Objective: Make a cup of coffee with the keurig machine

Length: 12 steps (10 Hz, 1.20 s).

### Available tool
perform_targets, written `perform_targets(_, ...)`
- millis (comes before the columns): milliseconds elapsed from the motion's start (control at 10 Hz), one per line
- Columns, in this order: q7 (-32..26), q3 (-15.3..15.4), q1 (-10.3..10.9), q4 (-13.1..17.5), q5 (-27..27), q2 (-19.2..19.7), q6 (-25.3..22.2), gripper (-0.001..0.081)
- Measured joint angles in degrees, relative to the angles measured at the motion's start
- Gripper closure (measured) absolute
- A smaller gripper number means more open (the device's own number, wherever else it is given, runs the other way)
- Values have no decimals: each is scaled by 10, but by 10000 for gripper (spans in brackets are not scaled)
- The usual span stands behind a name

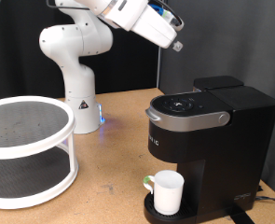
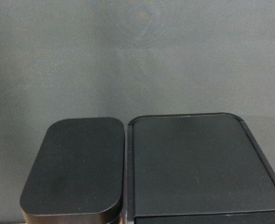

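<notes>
Nearest the camera in the exterior view, the cup (image 1: 167,191) stood upright on the drip base of the keurig machine (image 1: 207,140), under the round brew head, with its handle turned toward the view's left and tinted green. The machine rose over it on the right of the wooden table (image 1: 118,140), its silver-grey band curving across the front and its black lid down; behind the brew head sat a raised black block at the machine's rear. At the near left stood a white two-tier round rack (image 1: 25,149), its perforated top shelf and lower shelf both bare. Farther back, left of centre, the white base of the robot arm (image 1: 76,56) stood on the table, with a small blue light glowing beside it. The arm reached up and to the right, and the gripper (image 1: 174,42) hung high above the machine's front, well apart from it and touching nothing. I cannot tell whether its fingers were spread or pressed together. The wrist view showed only two dark, flat-topped machine parts (image 2: 188,168) side by side before a grey backdrop (image 2: 137,56); no fingers appeared there.
</notes>
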Motion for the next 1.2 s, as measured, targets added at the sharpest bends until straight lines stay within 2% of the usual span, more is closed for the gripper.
perform_targets(100,-12,0,0,-2,1,-1,1,3)
perform_targets(200,-57,-2,0,-5,-1,-2,1,3)
perform_targets(300,-101,-3,-1,-8,-18,-2,1,3)
perform_targets(500,-140,4,0,-3,-75,-2,3,3)
perform_targets(700,-143,22,0,9,-114,-1,34,3)
perform_targets(1200,-101,51,0,53,-115,1,106,3)
